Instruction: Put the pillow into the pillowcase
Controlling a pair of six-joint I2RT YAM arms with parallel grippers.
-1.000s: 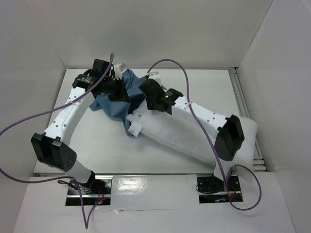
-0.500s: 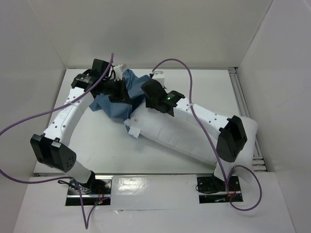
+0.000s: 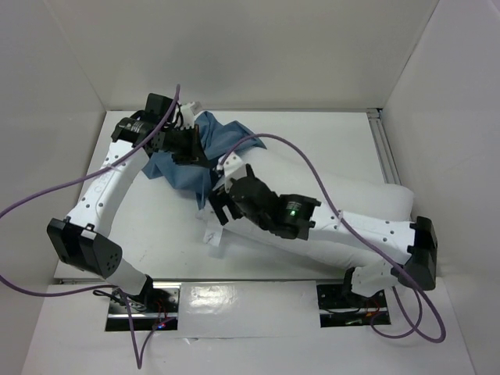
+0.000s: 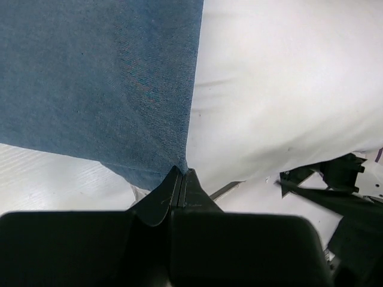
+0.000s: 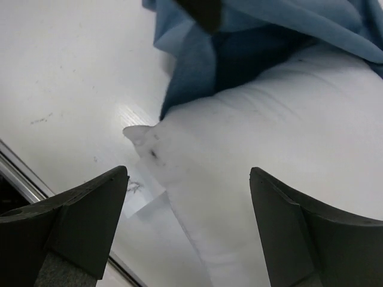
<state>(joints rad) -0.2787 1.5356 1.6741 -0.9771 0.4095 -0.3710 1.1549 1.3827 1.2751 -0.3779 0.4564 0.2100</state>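
Your work surface is a flat white table top (image 3: 148, 234). It bears faint dark scuffs (image 5: 42, 119) and one bright glare patch (image 5: 128, 113). Plain white panels enclose it on three sides: a back wall (image 3: 250, 55), a left wall (image 3: 39, 117) and a right wall (image 3: 457, 117). A grooved silver metal rail (image 3: 384, 152) runs along your table's right edge. Lighting is even, with soft shadows.

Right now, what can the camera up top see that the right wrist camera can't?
Only the top camera shows the purple cables and the whole left gripper pinching the pillowcase. Only the right wrist camera shows a small dark smudge on the pointed corner of the pillow, just beyond the wide-open fingers of the right gripper. Both show the white pillow with the blue pillowcase lying over one end, on the white table.
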